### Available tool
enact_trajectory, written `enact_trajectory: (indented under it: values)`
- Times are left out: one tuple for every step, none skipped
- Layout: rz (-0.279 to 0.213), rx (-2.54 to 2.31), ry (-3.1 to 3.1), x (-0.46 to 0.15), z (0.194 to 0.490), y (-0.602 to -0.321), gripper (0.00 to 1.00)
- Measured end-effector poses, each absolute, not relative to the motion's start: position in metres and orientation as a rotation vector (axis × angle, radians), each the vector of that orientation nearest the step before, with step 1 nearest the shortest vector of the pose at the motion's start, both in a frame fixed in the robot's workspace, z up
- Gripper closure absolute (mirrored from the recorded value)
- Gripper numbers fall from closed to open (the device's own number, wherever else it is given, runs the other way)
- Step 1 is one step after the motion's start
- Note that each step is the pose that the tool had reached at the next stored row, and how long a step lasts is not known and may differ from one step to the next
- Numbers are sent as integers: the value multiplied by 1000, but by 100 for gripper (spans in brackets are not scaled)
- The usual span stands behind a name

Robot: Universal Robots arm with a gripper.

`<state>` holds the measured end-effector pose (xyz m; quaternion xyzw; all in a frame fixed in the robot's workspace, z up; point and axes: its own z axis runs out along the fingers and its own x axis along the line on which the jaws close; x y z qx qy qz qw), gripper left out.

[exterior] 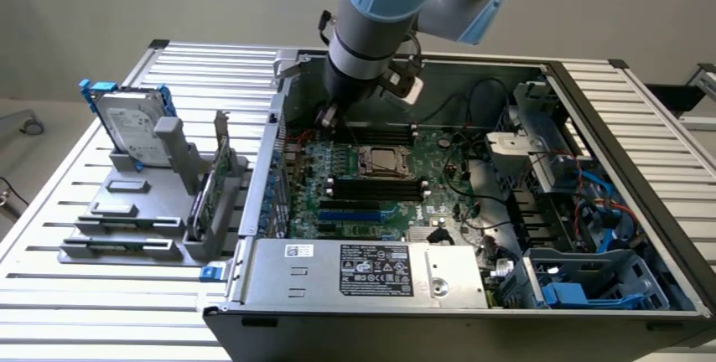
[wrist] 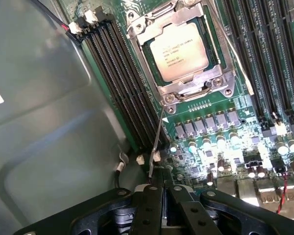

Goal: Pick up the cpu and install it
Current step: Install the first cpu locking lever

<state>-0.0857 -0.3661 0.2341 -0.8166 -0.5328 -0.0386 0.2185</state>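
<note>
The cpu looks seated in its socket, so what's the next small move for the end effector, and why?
Probably swing the socket lever toward its latch: the cpu lies in its socket, and the closed end effector sits at the lever's free end.

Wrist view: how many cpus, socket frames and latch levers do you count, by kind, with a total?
Silvery-grey square cpu, seated in the socket: 1
Square metal socket frame around it: 1
Thin metal wire latch levers, one with its end pinched between the black fingers: 2
Total: 4
</note>
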Motion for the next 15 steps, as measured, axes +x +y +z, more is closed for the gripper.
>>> enact_trajectory:
  values:
    - [-109, -2266, -1467, -86, 234, -366, 89]
    - [-111, -2272, -1458, -87, 234, -366, 89]
    - [-114, -2279, -1448, -87, 234, -366, 89]
    - [-117, -2286, -1438, -87, 234, -366, 89]
    - [-122, -2294, -1426, -87, 234, -366, 89]
    - [-126, -2302, -1414, -87, 234, -366, 89]
    - [-130, -2311, -1403, -87, 234, -366, 89]
    - [-136, -2319, -1393, -87, 234, -366, 89]
    - [-141, -2327, -1384, -87, 234, -366, 89]
    - [-148, -2335, -1376, -87, 234, -366, 89]
    - [-155, -2342, -1370, -87, 234, -366, 89]
    - [-164, -2350, -1366, -87, 234, -366, 89]
    - [-174, -2359, -1362, -87, 234, -366, 89]
    - [-185, -2366, -1360, -87, 234, -366, 89]
    - [-197, -2374, -1358, -87, 234, -366, 89]
